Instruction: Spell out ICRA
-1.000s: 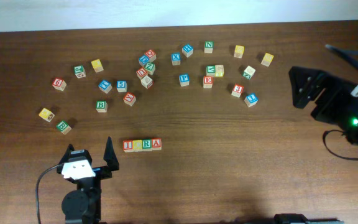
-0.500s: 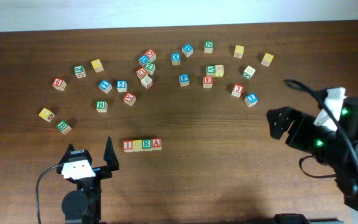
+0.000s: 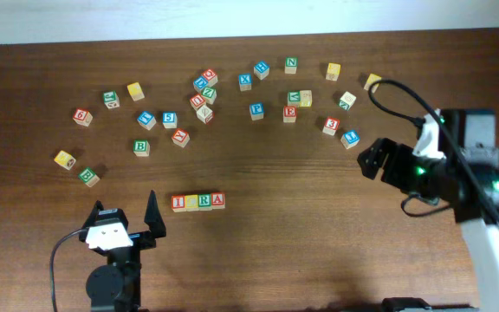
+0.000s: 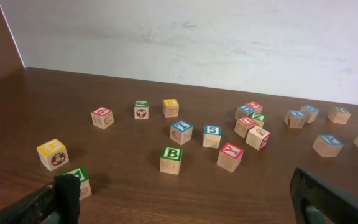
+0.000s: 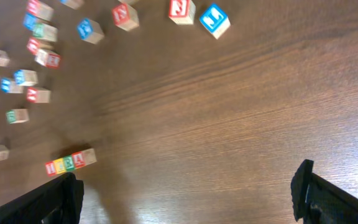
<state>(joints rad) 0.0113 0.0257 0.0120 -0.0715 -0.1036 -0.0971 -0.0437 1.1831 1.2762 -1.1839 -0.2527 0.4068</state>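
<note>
Loose cubes lie scattered over the far half of the counter [image 3: 301, 251], among them a green B cube [image 3: 141, 147] toward the left, well apart from the task's line; near the front edge the left gripper [image 3: 125, 211] waits with its fingers spread wide and nothing between them, its wrist view showing only bare wood and the scatter beyond; just ahead and to the right of those fingers lies the ICRA row [image 3: 198, 201], four cubes touching side by side: the I cube [image 3: 178, 203], the yellow-faced cube [image 3: 191, 202], the R cube [image 3: 204, 201], the A cube [image 3: 218, 200]; the letter on the yellow face is too small to read, so the word looks laid out in order, though I cannot confirm it; the row's long axis runs left to right, parallel to the front edge, so any correction would likely call for fingers straddling one cube from front and back; the left arm is plainly nearer; further right sits a red 3 cube [image 3: 331, 126]; beyond it the right gripper [image 3: 375, 160] is likewise released and empty, well apart from the row, which shows small at the lower left of its wrist view.
</note>
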